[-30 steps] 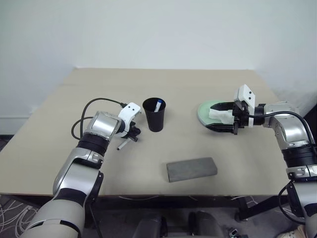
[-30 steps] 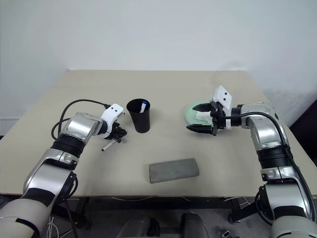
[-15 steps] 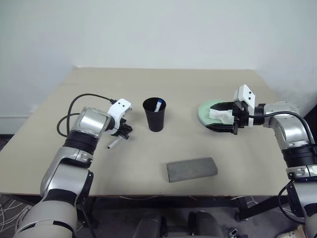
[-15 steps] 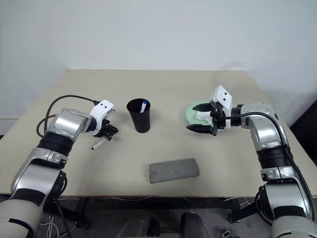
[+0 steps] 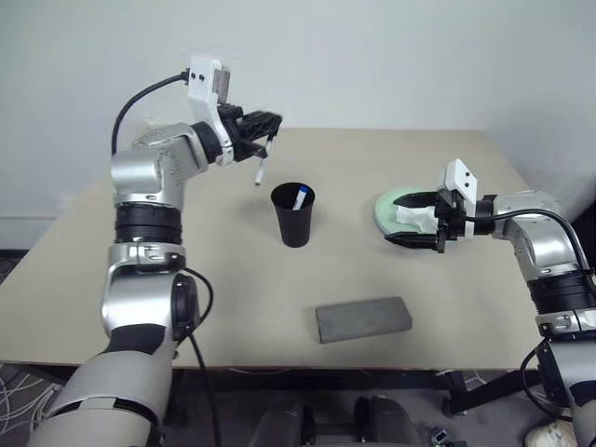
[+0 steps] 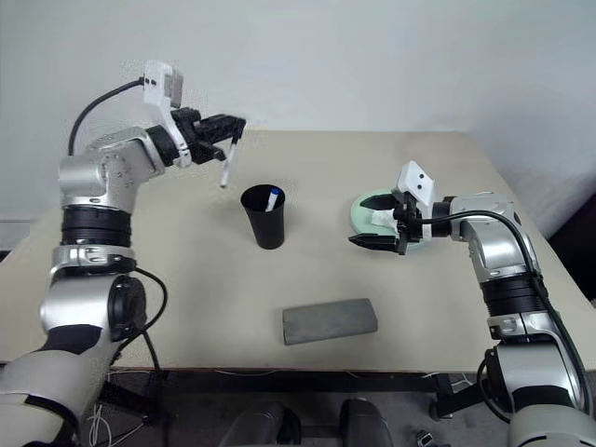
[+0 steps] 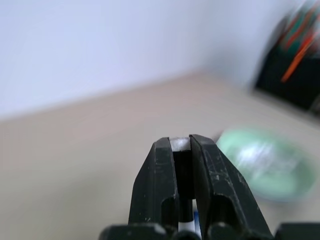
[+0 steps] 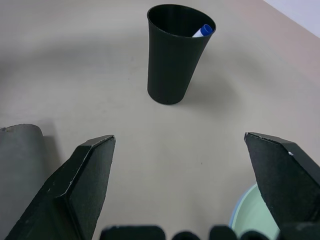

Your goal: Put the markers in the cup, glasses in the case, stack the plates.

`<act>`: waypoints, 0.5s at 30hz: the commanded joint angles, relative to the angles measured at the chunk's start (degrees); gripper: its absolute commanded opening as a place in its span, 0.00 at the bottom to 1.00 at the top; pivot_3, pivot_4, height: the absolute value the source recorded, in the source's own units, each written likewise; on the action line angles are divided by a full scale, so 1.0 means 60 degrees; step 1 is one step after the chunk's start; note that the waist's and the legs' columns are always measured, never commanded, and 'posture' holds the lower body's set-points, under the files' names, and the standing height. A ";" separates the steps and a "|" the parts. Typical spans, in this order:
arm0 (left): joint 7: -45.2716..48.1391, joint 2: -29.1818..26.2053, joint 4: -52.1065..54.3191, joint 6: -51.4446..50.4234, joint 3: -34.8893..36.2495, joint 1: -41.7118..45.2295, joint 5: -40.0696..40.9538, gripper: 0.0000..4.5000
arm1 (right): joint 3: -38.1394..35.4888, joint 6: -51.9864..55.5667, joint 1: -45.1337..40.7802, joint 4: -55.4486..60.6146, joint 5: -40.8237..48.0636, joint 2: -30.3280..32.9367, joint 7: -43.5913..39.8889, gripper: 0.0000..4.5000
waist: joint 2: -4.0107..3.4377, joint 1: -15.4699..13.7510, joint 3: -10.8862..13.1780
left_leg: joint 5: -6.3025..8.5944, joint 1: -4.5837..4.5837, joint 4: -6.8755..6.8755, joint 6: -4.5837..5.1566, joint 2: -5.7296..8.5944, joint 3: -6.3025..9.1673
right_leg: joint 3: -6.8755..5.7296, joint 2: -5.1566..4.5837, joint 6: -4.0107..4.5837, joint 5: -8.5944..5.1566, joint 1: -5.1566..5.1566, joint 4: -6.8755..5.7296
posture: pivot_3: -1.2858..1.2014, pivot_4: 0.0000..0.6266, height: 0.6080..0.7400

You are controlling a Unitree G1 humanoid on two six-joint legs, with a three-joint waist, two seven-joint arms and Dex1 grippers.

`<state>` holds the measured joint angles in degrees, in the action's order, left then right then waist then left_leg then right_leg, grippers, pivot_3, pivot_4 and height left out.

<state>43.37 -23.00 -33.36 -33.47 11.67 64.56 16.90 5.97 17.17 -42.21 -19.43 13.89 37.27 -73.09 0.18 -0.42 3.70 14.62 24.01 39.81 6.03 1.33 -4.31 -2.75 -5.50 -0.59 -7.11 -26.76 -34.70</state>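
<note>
Now we have the left gripper (image 5: 264, 132) high above the table (image 5: 186, 307), its two black fingers (image 7: 162, 185) clamped on the black-capped marker (image 5: 262, 163), which hangs down from them, slightly tilted. That marker sits up and to the left of the black cup (image 5: 293, 215), well clear of its rim and not over the opening as we see it.

The cup stands upright near the middle of the table, and we can see the blue-capped marker (image 8: 202, 31) already leaning inside it, its blue end just poking near the rim.

To the right of the cup, the right gripper (image 5: 416, 222) hovers with its fingers (image 8: 82, 185) spread wide apart, holding nothing. It sits at the near edge of the mint green plate (image 5: 389, 207), and the crumpled white tissue (image 5: 415, 217) lies on that plate. We cannot tell whether the fingers touch the plate or the tissue.

In front of the cup, towards the table's near edge and a little to the right, the grey case (image 5: 363, 318) lies flat with its lid down.
</note>
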 commanded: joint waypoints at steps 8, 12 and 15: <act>-0.1258 0.1257 -0.0351 0.3792 0.0396 -0.0473 0.0121 0.02 | -0.0179 -0.0110 -0.0208 0.0242 0.0078 0.0059 0.0004 1.00 | 0.0000 0.0035 0.0000 | 0.0030 -0.0044 0.0013 0.0056 -0.0010 -0.0003 | 0.0003 0.0036 0.0002 0.0001 0.0054 -0.0002 | 0.52 0.00 0.99; -0.1404 0.1374 -0.0787 0.4364 0.0314 -0.0747 0.0039 0.02 | -0.0198 -0.0104 -0.0145 0.0299 0.0090 0.0074 0.0023 1.00 | 0.0000 0.0034 0.0000 | 0.0030 -0.0046 0.0025 0.0059 -0.0016 -0.0005 | 0.0002 0.0050 0.0004 0.0003 0.0061 -0.0003 | 0.52 0.00 0.99; -0.1213 0.1429 -0.1073 0.4716 0.0258 -0.0970 0.0079 0.02 | -0.0206 -0.0085 -0.0106 0.0347 0.0105 0.0069 0.0041 1.00 | 0.0000 0.0034 0.0000 | 0.0030 -0.0045 0.0029 0.0060 -0.0017 -0.0005 | 0.0003 0.0055 0.0004 0.0003 0.0063 -0.0002 | 0.52 0.00 0.99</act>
<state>35.54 -14.63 -40.52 -7.17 13.65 58.08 17.43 5.98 17.17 -42.05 -19.34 13.88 37.26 -73.03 0.18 -0.21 3.70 14.80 23.74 40.00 6.40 1.23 -4.35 -2.73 -5.17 -0.56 -7.09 -26.38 -34.71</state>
